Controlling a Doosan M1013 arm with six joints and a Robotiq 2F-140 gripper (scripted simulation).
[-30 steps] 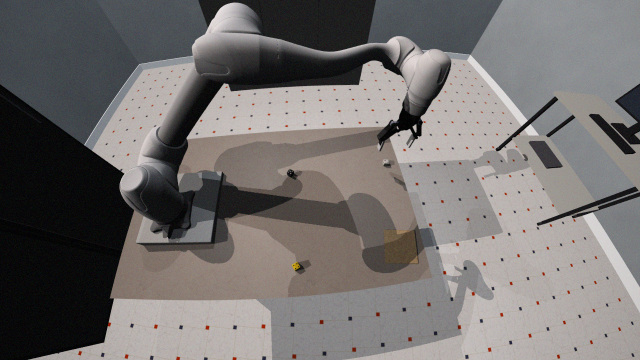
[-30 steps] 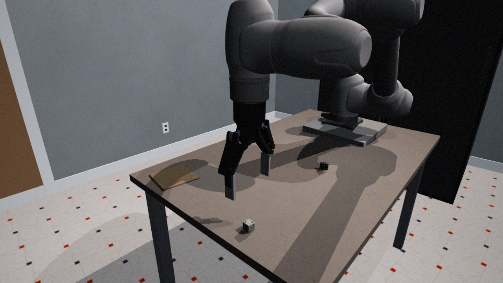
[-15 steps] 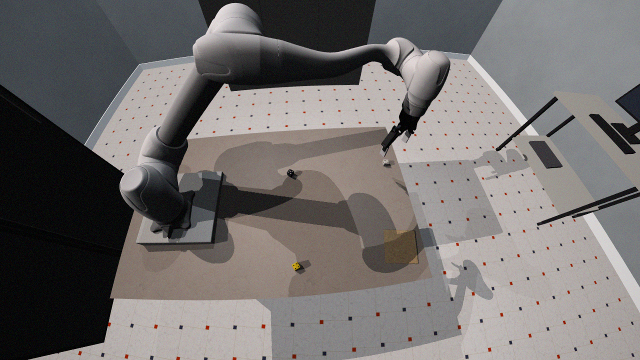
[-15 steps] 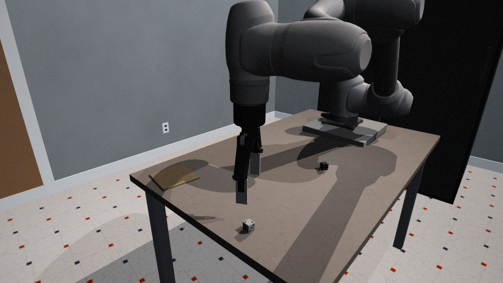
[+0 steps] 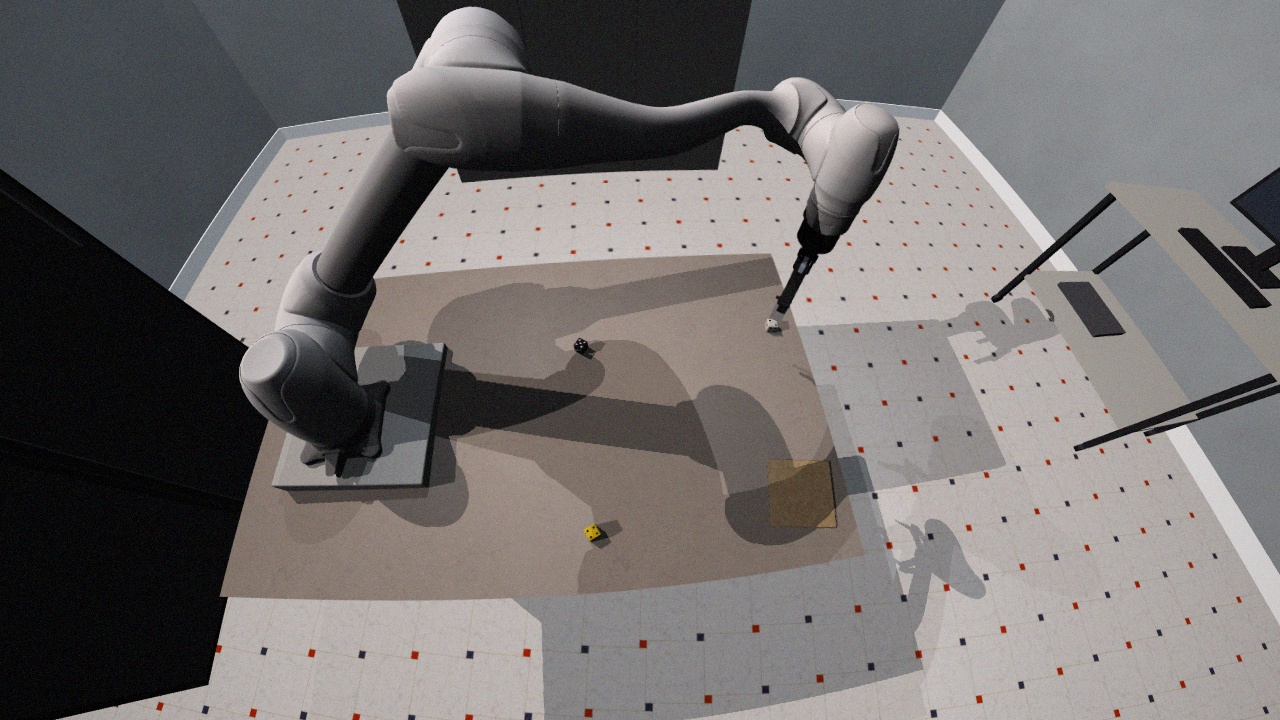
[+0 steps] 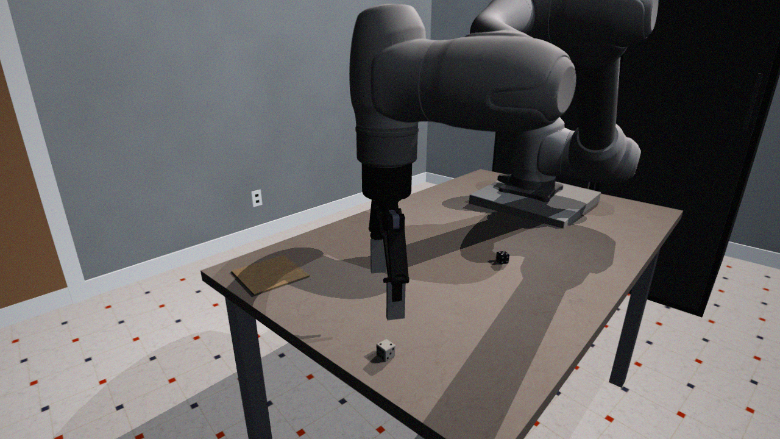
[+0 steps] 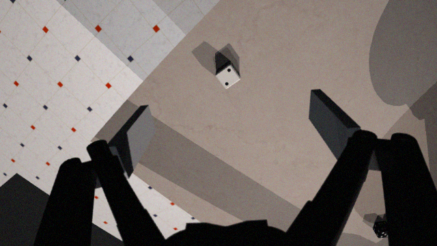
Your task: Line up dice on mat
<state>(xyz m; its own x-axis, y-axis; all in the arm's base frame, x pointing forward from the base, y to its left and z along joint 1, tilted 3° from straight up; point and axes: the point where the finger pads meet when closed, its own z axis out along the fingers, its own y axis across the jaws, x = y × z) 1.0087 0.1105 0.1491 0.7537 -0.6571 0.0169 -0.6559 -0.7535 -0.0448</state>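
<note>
Gripper [image 5: 780,315] [image 6: 387,286] [image 7: 229,111] above worktop [image 5: 501,555] [image 6: 463,349] [image 7: 273,34], jaws fully open, holding nothing. White die [image 5: 771,325] [image 6: 386,350] [image 7: 227,76] near worktop's far edge, two up, sides skewed to that edge. Black die [image 5: 580,345] [image 6: 502,256] [image 7: 380,229] nearer base; yellow die [image 5: 592,532] across from it. All flat, off mat [image 5: 801,494] [image 6: 270,274]. Cubes, so no long axis.

Gripper [image 5: 781,311] [image 6: 386,292] [image 7: 229,111], open: turned about its upright axis and slightly lowered. Front finger [image 6: 395,308], exterior view: shifted from eight o'clock of the rear finger [image 6: 377,256], through seven, to five o'clock. Fingers, top view: formerly seen spread apart, now seen nearly overlapped. Finger shadow [image 6: 311,335] on the table: narrowed to a thin streak.
</note>
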